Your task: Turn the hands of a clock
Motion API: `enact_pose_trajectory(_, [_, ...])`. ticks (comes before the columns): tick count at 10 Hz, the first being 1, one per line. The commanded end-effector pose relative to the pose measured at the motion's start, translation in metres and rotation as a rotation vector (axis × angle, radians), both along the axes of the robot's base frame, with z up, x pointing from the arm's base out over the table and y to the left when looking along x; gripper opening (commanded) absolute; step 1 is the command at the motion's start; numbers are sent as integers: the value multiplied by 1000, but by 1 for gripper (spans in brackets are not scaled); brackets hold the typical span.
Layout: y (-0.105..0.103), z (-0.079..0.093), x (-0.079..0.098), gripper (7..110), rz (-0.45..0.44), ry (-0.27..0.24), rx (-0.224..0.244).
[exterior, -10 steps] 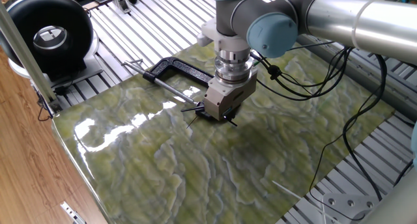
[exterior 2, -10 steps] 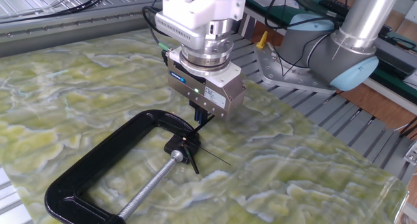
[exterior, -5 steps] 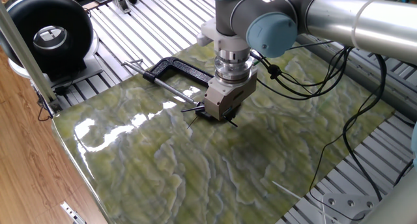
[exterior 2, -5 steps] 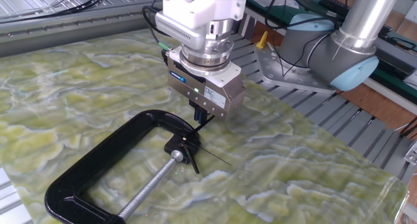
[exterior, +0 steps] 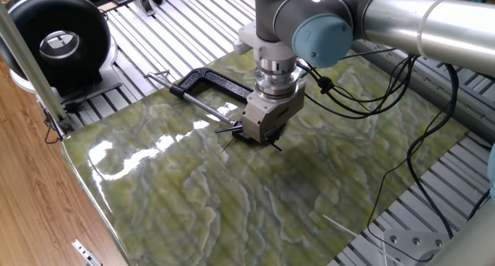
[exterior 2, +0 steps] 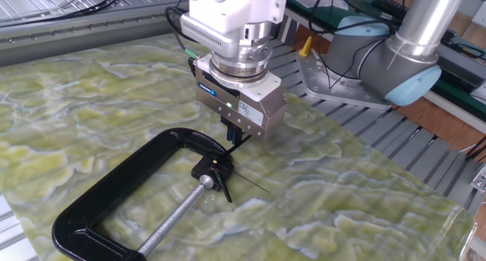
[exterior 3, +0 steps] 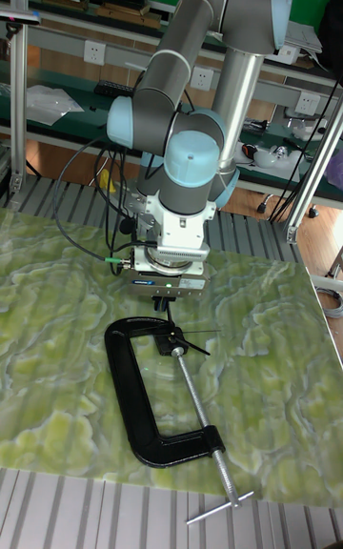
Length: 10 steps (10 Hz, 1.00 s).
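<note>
The clock (exterior 2: 215, 168) is a small black hub held in the jaw of a black C-clamp (exterior 2: 114, 187) lying on the green marbled mat. Thin black hands (exterior 2: 250, 183) radiate from it: one toward the right, one short toward the front, one up toward my gripper (exterior 2: 236, 138). The gripper hangs straight down just behind the hub, its dark fingers close together at that hand's tip; I cannot tell if they pinch it. In one fixed view the gripper (exterior: 255, 136) covers part of the hub and two hands show nearly whole. The tall fixed view shows gripper (exterior 3: 169, 305) above hub (exterior 3: 174, 333).
The clamp's silver screw rod (exterior 2: 176, 213) runs toward the mat's front edge. A big round black ring with a grey centre (exterior: 58, 42) stands off the mat at the back left. Black cables (exterior: 387, 88) hang from the arm over the mat's right side.
</note>
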<state>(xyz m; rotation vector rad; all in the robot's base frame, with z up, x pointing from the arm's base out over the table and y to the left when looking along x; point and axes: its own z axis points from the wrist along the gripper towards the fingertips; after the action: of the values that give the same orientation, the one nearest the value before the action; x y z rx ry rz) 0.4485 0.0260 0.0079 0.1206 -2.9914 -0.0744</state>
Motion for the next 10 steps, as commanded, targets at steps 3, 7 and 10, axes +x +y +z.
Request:
enact_pose_trajectory(3, [8,2,0,7,-15,5,25])
enact_pose_trajectory(7, [10,4,0,7,-20,10,26])
enact_pose_trajectory(10, [15,5,-1,7,-22,15,46])
